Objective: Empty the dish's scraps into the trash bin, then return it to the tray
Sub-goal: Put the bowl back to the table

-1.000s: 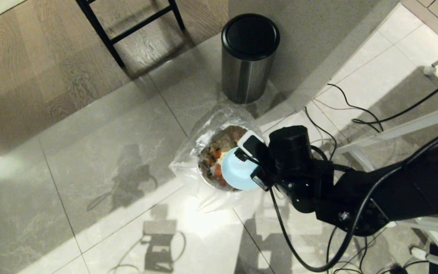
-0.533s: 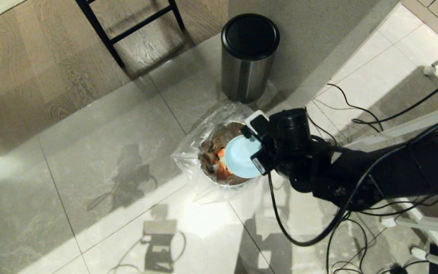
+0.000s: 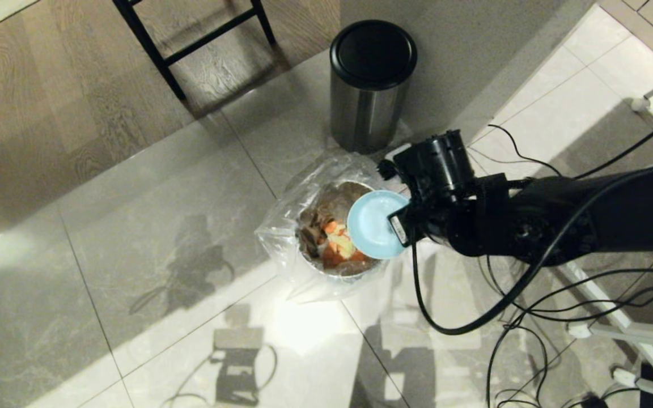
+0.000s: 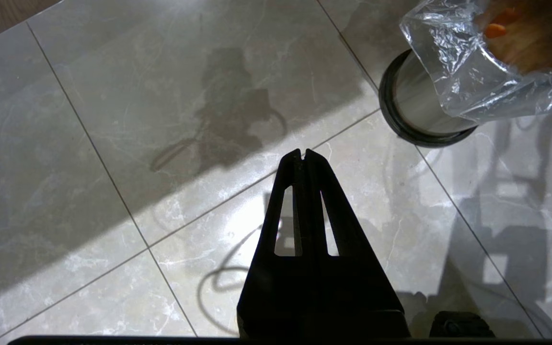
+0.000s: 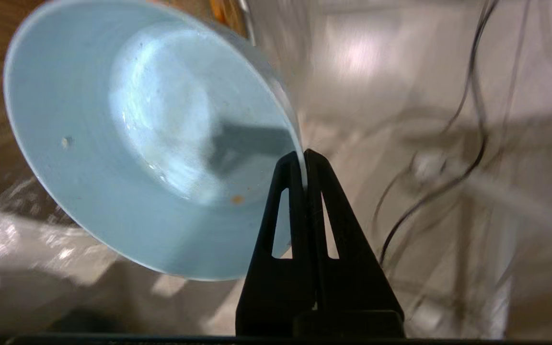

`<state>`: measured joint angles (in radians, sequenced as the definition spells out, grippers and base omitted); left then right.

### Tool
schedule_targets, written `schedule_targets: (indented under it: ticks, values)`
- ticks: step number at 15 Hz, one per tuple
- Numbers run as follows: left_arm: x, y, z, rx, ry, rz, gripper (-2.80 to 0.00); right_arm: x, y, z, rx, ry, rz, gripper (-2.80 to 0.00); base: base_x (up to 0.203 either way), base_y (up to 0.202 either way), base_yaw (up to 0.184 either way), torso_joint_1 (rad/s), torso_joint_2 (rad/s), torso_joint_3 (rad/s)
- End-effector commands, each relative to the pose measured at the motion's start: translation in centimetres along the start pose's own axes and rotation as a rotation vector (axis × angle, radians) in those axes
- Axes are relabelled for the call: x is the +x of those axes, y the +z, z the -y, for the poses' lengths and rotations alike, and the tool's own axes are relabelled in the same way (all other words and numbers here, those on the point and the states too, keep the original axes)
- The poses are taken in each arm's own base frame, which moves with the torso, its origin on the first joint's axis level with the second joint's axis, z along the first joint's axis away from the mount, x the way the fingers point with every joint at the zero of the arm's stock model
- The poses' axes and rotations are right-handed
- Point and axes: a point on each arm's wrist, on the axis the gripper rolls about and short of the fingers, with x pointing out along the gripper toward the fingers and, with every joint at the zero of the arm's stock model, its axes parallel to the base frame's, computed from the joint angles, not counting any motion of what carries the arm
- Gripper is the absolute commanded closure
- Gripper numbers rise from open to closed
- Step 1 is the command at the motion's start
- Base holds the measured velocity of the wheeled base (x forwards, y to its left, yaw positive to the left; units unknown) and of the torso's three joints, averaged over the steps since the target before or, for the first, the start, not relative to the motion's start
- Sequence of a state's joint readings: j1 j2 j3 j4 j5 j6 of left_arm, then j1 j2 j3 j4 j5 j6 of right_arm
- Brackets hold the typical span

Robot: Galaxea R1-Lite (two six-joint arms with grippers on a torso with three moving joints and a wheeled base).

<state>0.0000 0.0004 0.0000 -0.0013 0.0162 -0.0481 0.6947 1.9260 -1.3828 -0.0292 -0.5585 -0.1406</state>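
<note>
The dish [image 3: 373,224], a pale-blue bowl, hangs tilted over the right side of the trash bin [image 3: 299,249], a steel bin lined with a crinkly clear bag [image 3: 278,241]. My right gripper [image 3: 400,222] is shut on the dish's rim. In the right wrist view the dish [image 5: 127,143] holds only tiny specks, and the right gripper [image 5: 303,155] pinches its edge. The scraps [image 3: 339,245], orange and pale yellow bits, lie in the bin on brown waste. My left gripper [image 4: 303,153] is shut over bare floor tiles, left of the trash bin [image 4: 415,105]. The tray is out of view.
A taller steel bin with a black domed lid [image 3: 372,85] stands just beyond the trash bin. Black stool legs [image 3: 190,45] are at the far left. Black cables [image 3: 530,170] and white frame legs [image 3: 615,190] crowd the floor on the right.
My right wrist has rolled and swung toward the far side of the bin, carrying the dish with it. More orange and yellow scraps show in the bin now.
</note>
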Motion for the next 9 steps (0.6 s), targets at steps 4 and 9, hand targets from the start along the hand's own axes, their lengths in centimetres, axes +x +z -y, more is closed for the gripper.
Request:
schedule_targets:
  ticks: [4,9]
  values:
    - [0.0,0.0,0.0,-0.001,0.001,-0.001,0.0,-3.0,0.9,2.1,0.308,-0.014,-0.159,0.0,0.0,0.0,0.0,0.0,0.0,0.0]
    - [0.0,0.0,0.0,-0.001,0.001,0.0,0.0,-4.6,-1.5,3.1,0.411,-0.06,-0.268,0.0,0.0,0.0,0.0,0.0,0.0,0.0]
